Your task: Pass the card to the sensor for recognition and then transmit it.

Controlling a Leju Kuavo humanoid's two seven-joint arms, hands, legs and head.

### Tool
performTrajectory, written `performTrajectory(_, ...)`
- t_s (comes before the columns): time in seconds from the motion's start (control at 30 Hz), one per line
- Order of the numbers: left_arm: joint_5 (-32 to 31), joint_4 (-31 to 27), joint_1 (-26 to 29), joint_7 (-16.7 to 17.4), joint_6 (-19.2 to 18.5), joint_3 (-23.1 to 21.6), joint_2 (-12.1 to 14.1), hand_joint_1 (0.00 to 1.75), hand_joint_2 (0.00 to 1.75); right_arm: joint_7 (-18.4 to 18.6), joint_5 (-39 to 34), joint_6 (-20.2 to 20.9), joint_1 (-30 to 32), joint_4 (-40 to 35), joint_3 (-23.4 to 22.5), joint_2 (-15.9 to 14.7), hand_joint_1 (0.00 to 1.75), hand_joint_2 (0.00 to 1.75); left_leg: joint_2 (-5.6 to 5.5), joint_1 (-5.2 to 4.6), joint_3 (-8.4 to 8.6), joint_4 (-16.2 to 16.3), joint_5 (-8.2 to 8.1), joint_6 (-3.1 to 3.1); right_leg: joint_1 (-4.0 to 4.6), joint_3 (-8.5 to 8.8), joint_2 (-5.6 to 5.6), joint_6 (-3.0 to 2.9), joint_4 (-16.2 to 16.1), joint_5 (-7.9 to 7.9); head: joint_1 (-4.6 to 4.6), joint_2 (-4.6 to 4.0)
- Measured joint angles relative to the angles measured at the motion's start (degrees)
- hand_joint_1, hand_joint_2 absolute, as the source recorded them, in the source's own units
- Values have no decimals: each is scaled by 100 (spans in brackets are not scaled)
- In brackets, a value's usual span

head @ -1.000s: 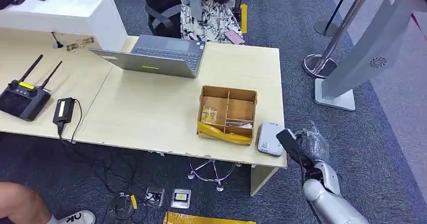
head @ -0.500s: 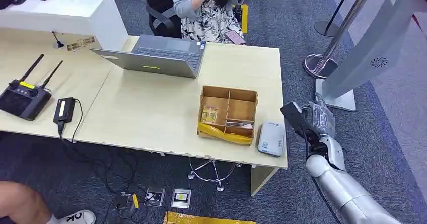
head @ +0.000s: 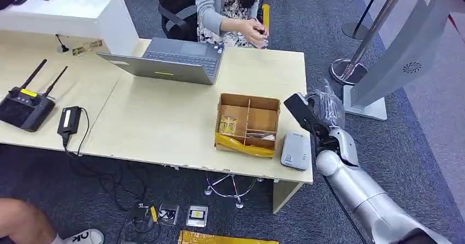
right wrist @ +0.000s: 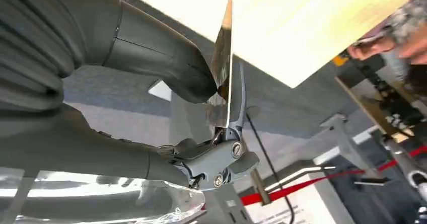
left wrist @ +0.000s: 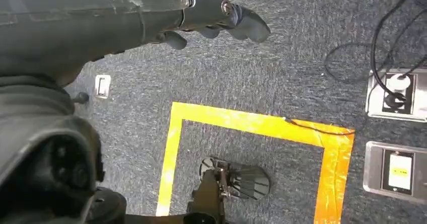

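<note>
Beside the cardboard box (head: pixel 248 124), above the sensor (head: pixel 295 151), right hand (head: pixel 323 115) fingers pinch the card (head: pixel 296 108).

Glossy card (right wrist: pixel 223 68); matt wood-look desk (head: pixel 164 118); cardboard box (head: pixel 248 123).

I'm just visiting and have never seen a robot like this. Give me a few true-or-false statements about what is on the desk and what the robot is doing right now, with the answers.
1. The right hand holds a dark card. True.
2. The card lies flat on the grey sensor. False: it is held up in the air, above and beside the sensor.
3. The cardboard box sits just left of the sensor on the desk. True.
4. The laptop is closed. False: it is open.
5. The left hand holds a card too. False: it hangs over the carpet holding nothing.
</note>
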Motion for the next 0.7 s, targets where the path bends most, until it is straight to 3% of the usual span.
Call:
performTrajectory(0.37, -61, 0, -81, 127, -22, -24, -64, 0, 0, -173, -9, 11, -109, 192, 103, 521, 175, 175, 0, 0, 0, 0, 0, 0, 0, 0, 0, 0, 0, 0, 0, 0)
performTrajectory(0.7, -77, 0, -119, 129, -26, -42, -101, 0, 0, -387, 7, 59, -171, 417, 173, 780, 175, 175, 0, 0, 0, 0, 0, 0, 0, -1, -2, 0, 0, 0, 0, 0)
